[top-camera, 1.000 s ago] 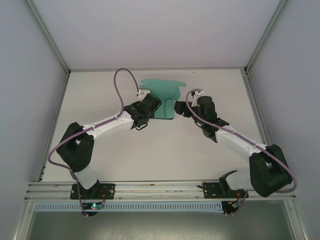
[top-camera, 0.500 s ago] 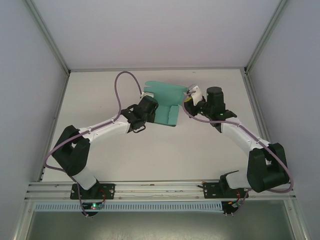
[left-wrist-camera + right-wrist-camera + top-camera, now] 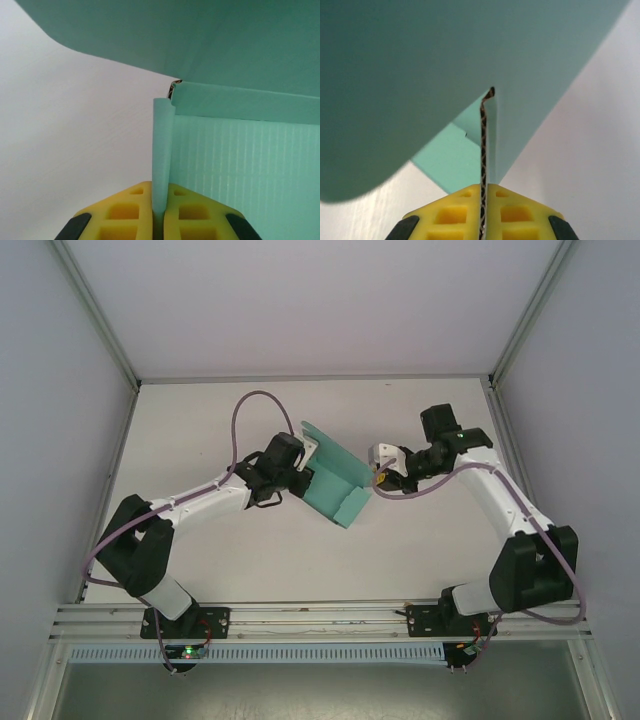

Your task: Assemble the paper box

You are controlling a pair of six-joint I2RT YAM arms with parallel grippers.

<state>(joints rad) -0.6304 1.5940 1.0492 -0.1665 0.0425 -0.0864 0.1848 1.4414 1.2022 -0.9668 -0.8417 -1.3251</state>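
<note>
Progress looks partial to me: you have the paper box (image 3: pixel 335 483) held between the two grippers, folded in places but far from a closed box. Your left gripper (image 3: pixel 159 195) has its jaws pinched tight on a thin upright wall of the card, which rises straight out from between the yellow pads (image 3: pixel 132 202). A ribbed panel spreads to the right of those jaws and a broad flap hangs over them just ahead. Your right gripper (image 3: pixel 483 192) is likewise clamped on the card, whose corrugated cut edge runs up from between its pads. A wide flap spreads above and to the left of those jaws. From above, a short wall stands up on the side nearer the right jaws, and the big rounded flap rises beside the left ones. What is left, I judge, is raising the remaining walls, tucking the tabs and closing the lid.
</note>
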